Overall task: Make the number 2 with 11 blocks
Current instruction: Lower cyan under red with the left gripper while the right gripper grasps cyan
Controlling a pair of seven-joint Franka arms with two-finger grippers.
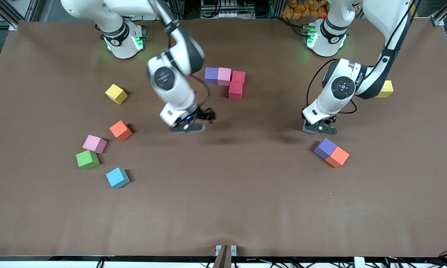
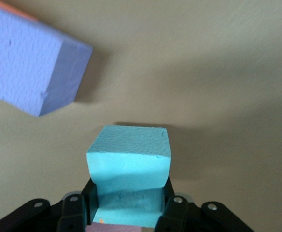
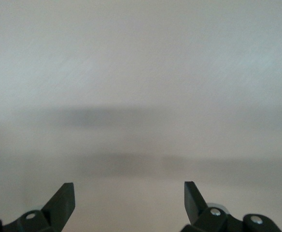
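The left gripper (image 1: pixel 319 128), at right of centre in the frame, pinches a light blue block (image 2: pixel 129 164) low over the brown table (image 1: pixel 223 208), just above a touching purple block (image 1: pixel 325 147) and orange block (image 1: pixel 337 156). The right gripper (image 1: pixel 188 124), mid-frame, hangs with fingers spread wide, holding nothing. The started number 2 (image 1: pixel 226 82), four blocks in purple, pink and red, sits at upper centre. Five loose blocks lie at left.

Five loose blocks (image 1: pixel 98 144) toward right arm's end; two touching blocks (image 1: pixel 331 152) toward left's.
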